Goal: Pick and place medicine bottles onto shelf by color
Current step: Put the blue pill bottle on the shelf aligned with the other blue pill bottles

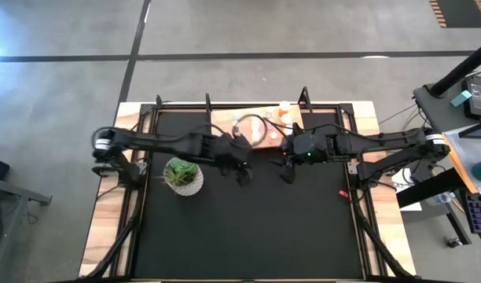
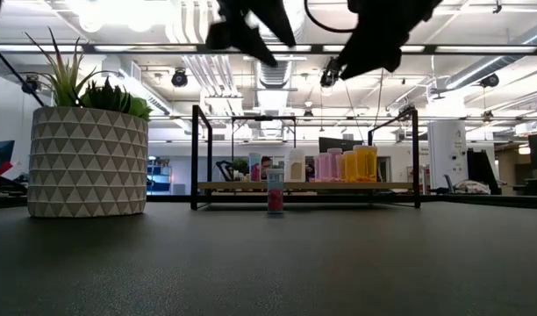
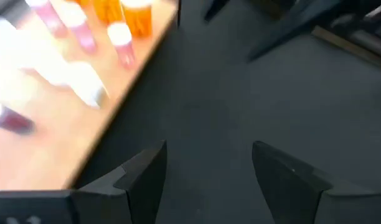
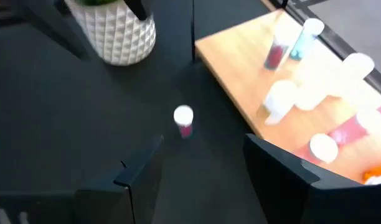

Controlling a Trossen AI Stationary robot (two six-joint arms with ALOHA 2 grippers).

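Observation:
One pink medicine bottle (image 4: 183, 120) with a white cap stands upright on the black table, in front of the shelf (image 2: 251, 185). The light-wood shelf (image 1: 225, 122) lies at the table's far middle. White, pink and orange bottles (image 2: 347, 164) stand on it. My left gripper (image 3: 206, 155) hangs open above the table just in front of the shelf, with nothing between its fingers. My right gripper (image 4: 203, 146) is open too, raised above the table, with the lone pink bottle (image 2: 275, 195) ahead of its fingertips and apart from them.
A green plant in a white patterned pot (image 1: 183, 177) stands on the table's left half, close to my left arm. The shelf's black upright frames (image 2: 198, 158) rise at its two ends. A small red thing (image 1: 343, 192) lies near the table's right edge.

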